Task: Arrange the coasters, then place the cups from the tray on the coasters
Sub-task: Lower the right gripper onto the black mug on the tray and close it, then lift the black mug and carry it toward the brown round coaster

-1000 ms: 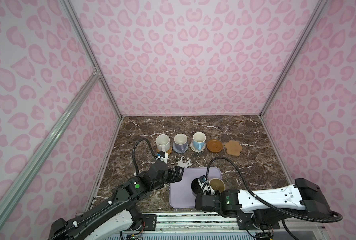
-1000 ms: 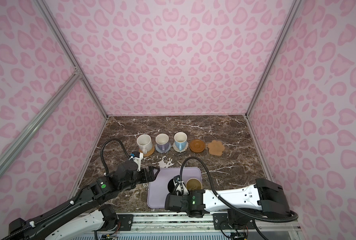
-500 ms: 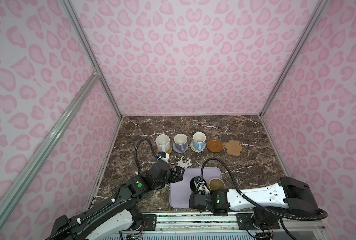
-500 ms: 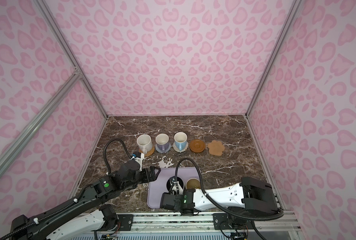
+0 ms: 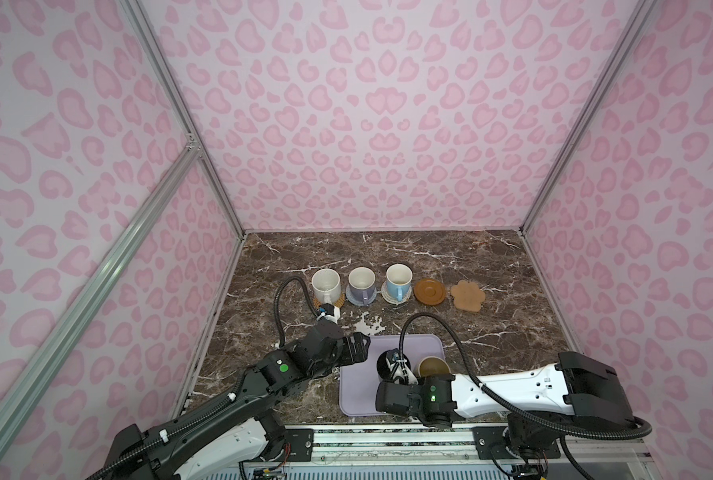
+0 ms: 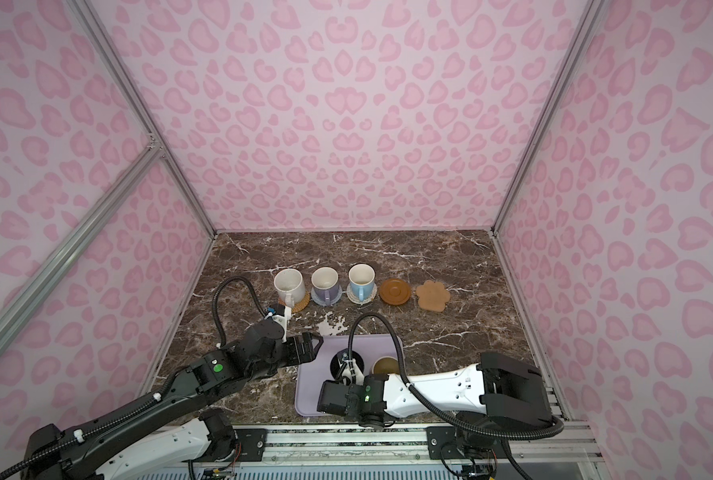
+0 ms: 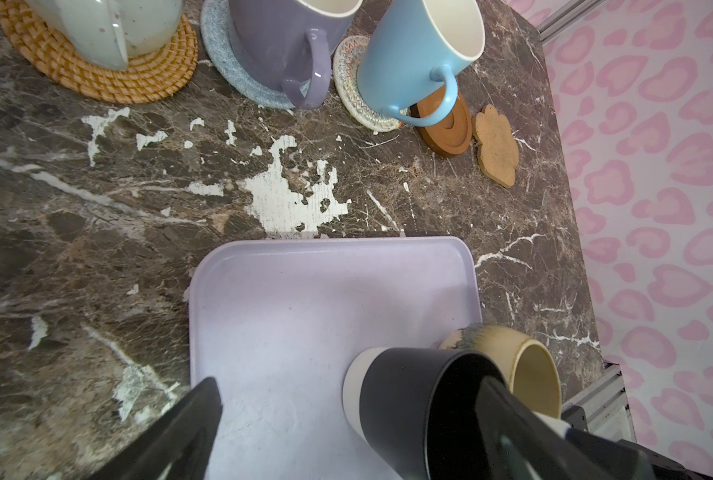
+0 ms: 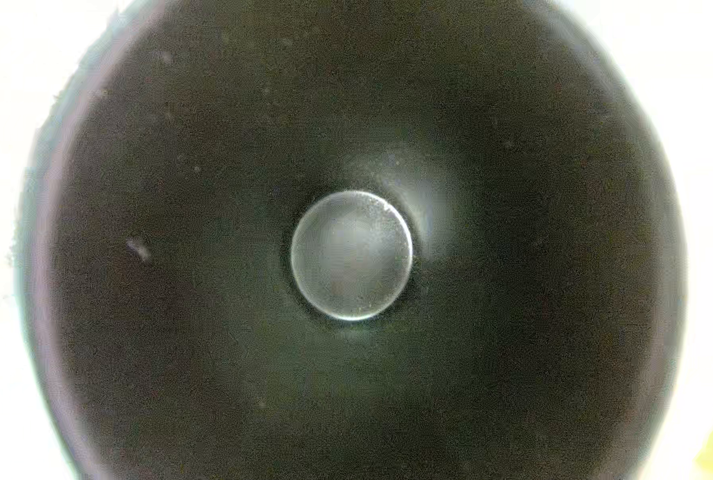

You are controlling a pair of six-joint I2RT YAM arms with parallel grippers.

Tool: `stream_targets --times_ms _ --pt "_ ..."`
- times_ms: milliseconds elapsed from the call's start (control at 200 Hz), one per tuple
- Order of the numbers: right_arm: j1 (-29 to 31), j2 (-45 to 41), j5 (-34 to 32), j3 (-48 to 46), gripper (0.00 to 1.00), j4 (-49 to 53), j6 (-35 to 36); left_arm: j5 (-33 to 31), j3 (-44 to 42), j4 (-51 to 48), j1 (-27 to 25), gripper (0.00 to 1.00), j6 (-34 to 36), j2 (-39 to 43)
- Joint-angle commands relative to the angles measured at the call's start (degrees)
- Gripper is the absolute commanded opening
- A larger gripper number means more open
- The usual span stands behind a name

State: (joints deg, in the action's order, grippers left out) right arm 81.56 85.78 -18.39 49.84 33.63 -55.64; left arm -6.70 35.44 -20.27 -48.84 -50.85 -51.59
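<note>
Rim of black mug (image 5: 385, 362) clamped in closed right pincer (image 5: 400, 373); left pincer (image 5: 361, 348) spread wide.

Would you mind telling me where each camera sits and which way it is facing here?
Top views: high above the robot's base, looking down on the table; both arms show, left end effector and right end effector.
Left wrist: on the left arm, facing across the tray toward the row of mugs; its own open fingers show.
Right wrist: directly over the black mug, looking straight in; no robot part shows.
Shared: every view shows the black mug.
</note>
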Motion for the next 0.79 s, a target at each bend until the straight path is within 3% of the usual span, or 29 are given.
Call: stream_targets --times_ms 0,465,790 --pt "-0.5 -0.8 -3.3 0.8 0.00 -1.3 1.2 -1.3 0.8 1.9 0.0 0.97 -0.4 0.2" --pt "-6.7 -1.6 -6.5 6.3 0.00 -1.0 9.3 -1.4 3.3 1.4 0.1 0.97 -1.2 5.1" --pt "-14.1 -2.9 -4.0 9.5 0.00 -3.1 16.5 -1.8 8.0 1.3 0.0 0.97 0.5 5.1"
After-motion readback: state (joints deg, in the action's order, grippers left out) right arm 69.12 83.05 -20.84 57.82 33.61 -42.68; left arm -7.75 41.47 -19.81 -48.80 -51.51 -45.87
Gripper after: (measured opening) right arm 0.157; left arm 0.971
